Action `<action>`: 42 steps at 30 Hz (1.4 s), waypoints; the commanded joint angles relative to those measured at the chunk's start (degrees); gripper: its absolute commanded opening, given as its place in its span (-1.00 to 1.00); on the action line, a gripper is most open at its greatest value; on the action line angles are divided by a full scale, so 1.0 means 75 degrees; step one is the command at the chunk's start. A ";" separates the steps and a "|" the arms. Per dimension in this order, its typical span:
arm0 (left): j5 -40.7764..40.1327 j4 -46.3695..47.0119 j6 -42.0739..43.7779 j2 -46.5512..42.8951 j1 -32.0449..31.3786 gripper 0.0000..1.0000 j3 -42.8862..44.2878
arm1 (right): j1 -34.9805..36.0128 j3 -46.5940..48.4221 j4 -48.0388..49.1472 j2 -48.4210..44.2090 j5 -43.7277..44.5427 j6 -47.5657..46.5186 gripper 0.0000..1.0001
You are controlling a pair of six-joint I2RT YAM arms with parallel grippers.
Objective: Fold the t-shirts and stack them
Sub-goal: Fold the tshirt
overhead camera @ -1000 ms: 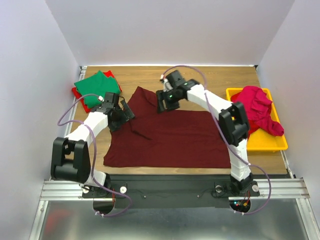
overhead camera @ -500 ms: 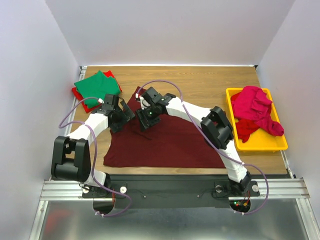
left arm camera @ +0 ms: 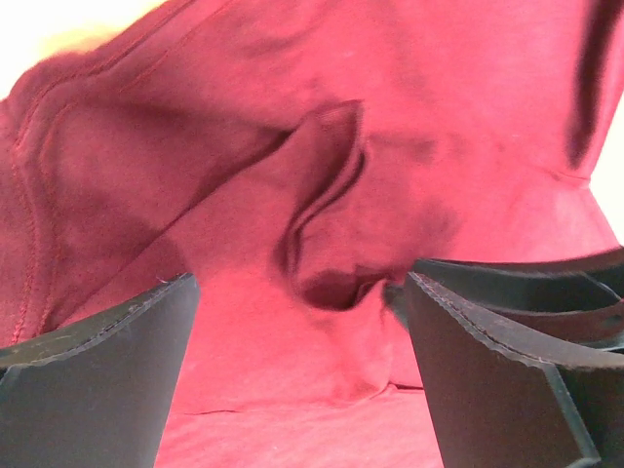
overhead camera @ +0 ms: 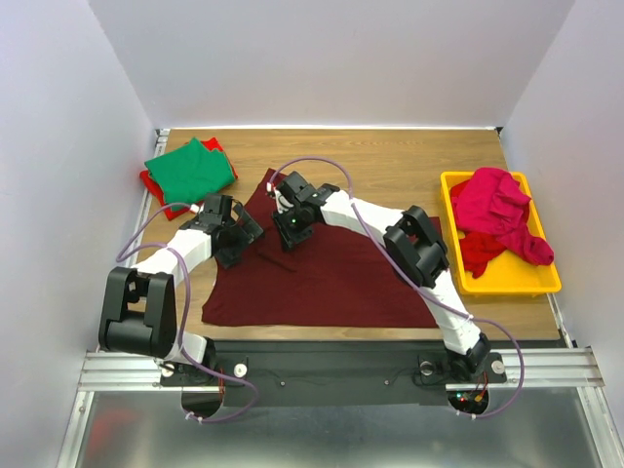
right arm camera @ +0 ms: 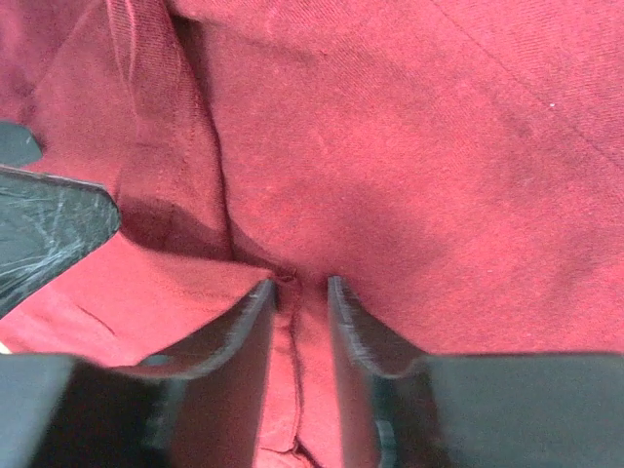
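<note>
At the ten-o'clock corner of the maroon t-shirt (overhead camera: pixel 331 278), my right gripper (right arm camera: pixel 299 292) is closing on a fold, plain only from its wrist; at its nine o'clock my left gripper (left arm camera: pixel 302 292) gapes wide.

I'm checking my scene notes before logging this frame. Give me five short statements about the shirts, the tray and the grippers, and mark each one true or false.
1. The maroon t-shirt lies spread on the table. True.
2. The left gripper is clamped shut. False: its jaws stand wide open over the maroon cloth.
3. The green t-shirt lies on a red t-shirt at the far left corner. True.
4. The yellow tray holds nothing. False: a pink t-shirt is heaped in it.
5. The right gripper hangs over the tray. False: it is down on the maroon t-shirt, near the left gripper.
</note>
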 commanded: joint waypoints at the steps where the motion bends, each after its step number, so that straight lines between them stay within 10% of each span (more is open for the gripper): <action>1: -0.0260 0.0095 -0.0451 -0.0012 0.0012 0.97 -0.0245 | 0.0169 0.0056 0.0277 0.0113 0.0307 -0.0180 -0.38; 12: -0.0425 0.0270 -0.0463 0.0621 0.0012 0.97 -0.0386 | 0.0239 -0.0109 0.0277 -0.0308 0.0576 -0.0098 -0.80; 42: -0.0378 0.0106 -0.0814 -0.0386 0.0340 0.97 -0.1639 | 0.0228 -0.0659 0.0266 -0.1024 0.2334 0.0043 -0.66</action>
